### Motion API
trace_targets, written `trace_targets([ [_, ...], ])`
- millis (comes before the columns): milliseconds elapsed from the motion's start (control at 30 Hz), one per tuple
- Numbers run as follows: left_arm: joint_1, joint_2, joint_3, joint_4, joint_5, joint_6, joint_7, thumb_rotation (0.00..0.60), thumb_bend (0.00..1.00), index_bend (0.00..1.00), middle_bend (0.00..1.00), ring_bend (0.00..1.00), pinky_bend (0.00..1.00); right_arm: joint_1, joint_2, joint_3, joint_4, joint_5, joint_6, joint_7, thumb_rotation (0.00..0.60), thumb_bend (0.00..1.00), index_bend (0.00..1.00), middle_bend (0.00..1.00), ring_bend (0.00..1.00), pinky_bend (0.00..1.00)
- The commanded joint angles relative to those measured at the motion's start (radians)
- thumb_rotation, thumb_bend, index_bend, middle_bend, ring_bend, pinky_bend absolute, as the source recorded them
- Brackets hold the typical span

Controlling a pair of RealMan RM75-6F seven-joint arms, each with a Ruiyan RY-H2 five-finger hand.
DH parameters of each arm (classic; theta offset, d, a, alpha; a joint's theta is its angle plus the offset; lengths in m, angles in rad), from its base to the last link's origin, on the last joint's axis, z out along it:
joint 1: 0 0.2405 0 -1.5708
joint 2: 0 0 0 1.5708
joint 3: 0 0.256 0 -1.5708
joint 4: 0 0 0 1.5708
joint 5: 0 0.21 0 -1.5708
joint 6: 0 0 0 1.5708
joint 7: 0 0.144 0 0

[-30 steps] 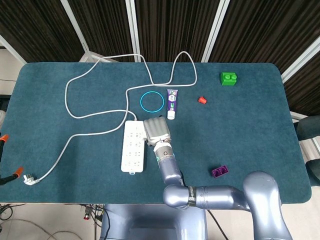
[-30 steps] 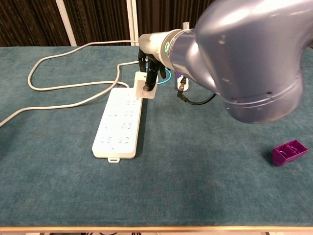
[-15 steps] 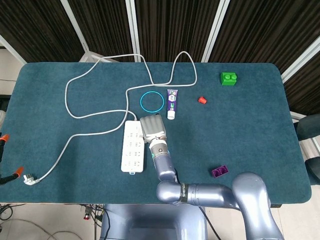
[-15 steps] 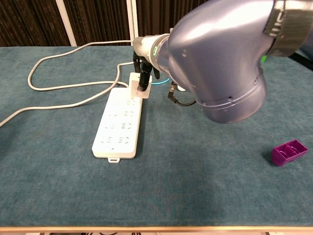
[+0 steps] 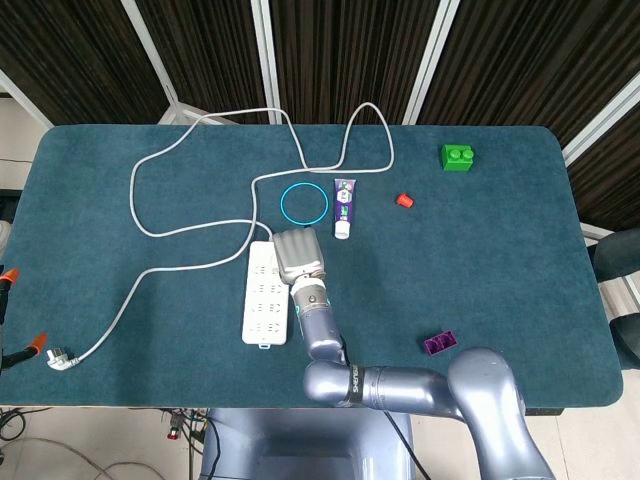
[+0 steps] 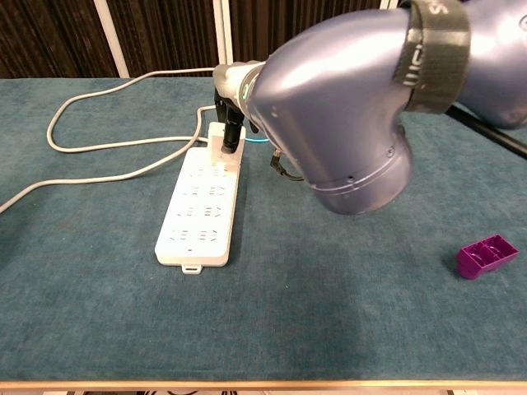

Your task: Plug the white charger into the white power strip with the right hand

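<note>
The white power strip (image 5: 262, 310) (image 6: 198, 216) lies flat left of the table's middle, its grey cable looping away behind it. My right hand (image 5: 298, 257) (image 6: 230, 111) hangs over the strip's far end and holds the white charger (image 6: 218, 148) upright between its fingers. In the chest view the charger's lower end touches the strip at its far sockets; whether the pins are in I cannot tell. In the head view the hand hides the charger. My left hand shows only at the head view's left edge.
Behind the strip lie a blue ring (image 5: 303, 203) and a purple tube (image 5: 344, 206). A red cap (image 5: 403, 200) and a green brick (image 5: 458, 157) sit far right. A purple tray (image 5: 439, 343) (image 6: 487, 254) is near right. The cable's plug (image 5: 60, 358) lies front left.
My right hand has carried the charger left and down, from beside the strip's right edge to its far end, where the charger now meets the strip's top face.
</note>
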Motion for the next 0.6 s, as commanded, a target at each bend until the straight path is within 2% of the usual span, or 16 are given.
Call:
trace_targets([
  [33,-0.001,-0.001,0.0,0.0,0.0,-0.001,0.001,0.6,0.15,0.1,0.0,0.0,0.0,0.006,-0.01,0.001,0.017,-0.003,-0.01,0.004,0.6,0.47,0.71,0.57,0.54,0.34],
  [600,0.0,0.001,-0.002,0.001,-0.005,0.001,0.0,0.6,0.15,0.1,0.0,0.0,0.0,0.009,-0.044,-0.012,0.073,-0.034,-0.032,0.017,0.6,0.47,0.71,0.57,0.54,0.34],
])
